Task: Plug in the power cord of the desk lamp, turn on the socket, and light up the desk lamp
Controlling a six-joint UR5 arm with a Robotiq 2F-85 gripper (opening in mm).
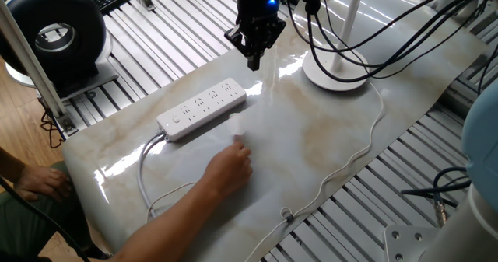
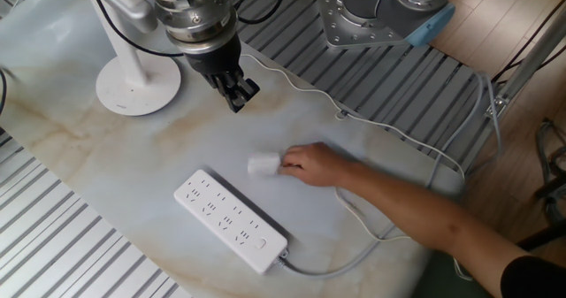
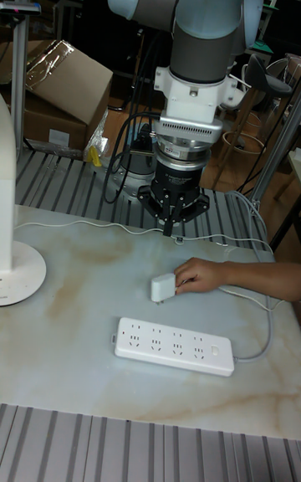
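The power cord ends in a small boxy white plug that is held up over the marble-patterned table, just beside the socket but not in any of its outlets. A person's hand grips the plug and is moving it, apparently setting it where I can reach it. The socket, a long white strip, lies flat near the table's edge, its thicker fixed cable looping off toward the person. From the plug, the thin cord trails back along the table's far edge to the desk lamp, whose round disc base sits on the table near my arm, its pole rising out of view. I see no light from it, though its head is out of view.

My claw hangs above the table between lamp and plug, well apart from both, its tips pressed together around nothing and pointing down. I judge that I hold here to leave the hand room; nothing of the task is yet done. The plug must next be grasped, which calls for my claw to spread first. While the hand covers it, descending would risk striking it. A black round fan stands off the table, outside the work.
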